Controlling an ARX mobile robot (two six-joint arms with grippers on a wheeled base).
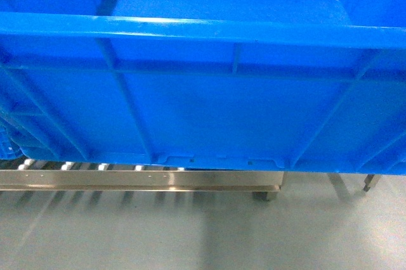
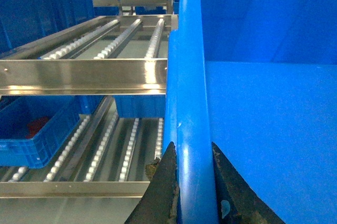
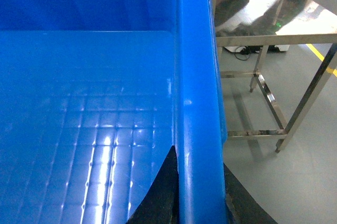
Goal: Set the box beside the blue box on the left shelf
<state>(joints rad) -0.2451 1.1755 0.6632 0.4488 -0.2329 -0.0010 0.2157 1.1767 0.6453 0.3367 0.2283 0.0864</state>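
Box: empty, held aloft before left shelf. Left tool and right tool each clamped on its rim. Lower-tier crate: holds something red.

Head view: close, slanting down at box side wall. Wrist views: look along opposite rims toward 12 o'clock; share box interior.

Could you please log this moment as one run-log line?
box: lifted | left hand: clamps rim | right hand: clamps rim | left shelf: ahead
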